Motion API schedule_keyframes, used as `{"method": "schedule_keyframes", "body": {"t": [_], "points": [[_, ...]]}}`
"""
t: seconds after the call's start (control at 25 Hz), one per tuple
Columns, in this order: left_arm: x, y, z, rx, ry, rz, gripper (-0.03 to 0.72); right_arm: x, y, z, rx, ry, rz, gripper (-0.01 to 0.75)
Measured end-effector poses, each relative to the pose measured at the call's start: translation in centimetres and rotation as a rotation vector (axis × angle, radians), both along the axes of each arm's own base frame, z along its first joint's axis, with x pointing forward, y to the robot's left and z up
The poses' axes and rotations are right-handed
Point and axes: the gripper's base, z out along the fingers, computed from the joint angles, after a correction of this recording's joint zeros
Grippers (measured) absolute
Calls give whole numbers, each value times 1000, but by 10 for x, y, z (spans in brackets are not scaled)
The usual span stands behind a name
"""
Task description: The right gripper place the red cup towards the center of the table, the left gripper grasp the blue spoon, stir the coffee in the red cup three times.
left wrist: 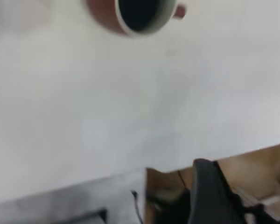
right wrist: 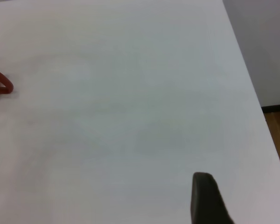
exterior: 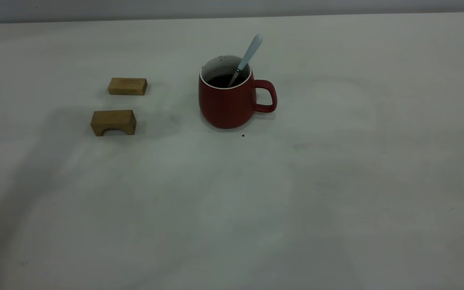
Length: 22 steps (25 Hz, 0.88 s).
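The red cup (exterior: 228, 102) was seen standing upright on the bench (exterior: 336, 181), somewhat left of the middle and toward the far side, with its loop handle turned to the right. Dark coffee (exterior: 224, 80) lay inside it, and the blue spoon (exterior: 248, 56) was leaning in the cup, its metal bowl sunk in the liquid and its pale handle slanting up and to the right over the rim. A tiny dark speck (exterior: 243, 135) was noted just near of the cup. Two tan wooden blocks (exterior: 127, 86) (exterior: 113, 122) lay well apart from the cup on the left.

Neither arm was seen in the exterior view. In the left wrist view the cup (left wrist: 130, 14) appeared far off, and only one dark finger (left wrist: 210, 196) of the left claw was shown, so it could not be told whether that claw was apart or together. The same held for the right claw, of which a single finger (right wrist: 207, 198) was visible, with only the cup's handle (right wrist: 2, 86) at the edge of that view.

By this layout, the cup was judged already placed and the spoon released in it; whether three stirs had been completed could not be told.
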Motion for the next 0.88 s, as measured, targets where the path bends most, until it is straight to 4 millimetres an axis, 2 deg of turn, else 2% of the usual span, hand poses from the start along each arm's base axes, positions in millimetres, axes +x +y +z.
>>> {"method": "schedule_keyframes", "body": {"t": [0.12, 0.28, 0.36, 0.44, 0.52, 0.64, 0.72, 0.88], "points": [[-29, 15, 52, 94, -217, -97, 448, 0, 0, 0, 0, 0, 0, 439], [-87, 35, 121, 313, -536, -237, 447, 0, 0, 0, 0, 0, 0, 439], [-118, 48, 145, 397, -642, -253, 445, 0, 0, 0, 0, 0, 0, 439], [-152, 63, 156, 452, -702, -243, 445, 0, 0, 0, 0, 0, 0, 439], [-183, 76, 153, 502, -720, -233, 445, 0, 0, 0, 0, 0, 0, 439], [-232, 92, 129, 525, -713, -235, 445, 0, 0, 0, 0, 0, 0, 439], [-265, 102, 105, 525, -703, -229, 445, 0, 0, 0, 0, 0, 0, 439], [-318, 120, 52, 526, -680, -131, 445, 0, 0, 0, 0, 0, 0, 439]]}}
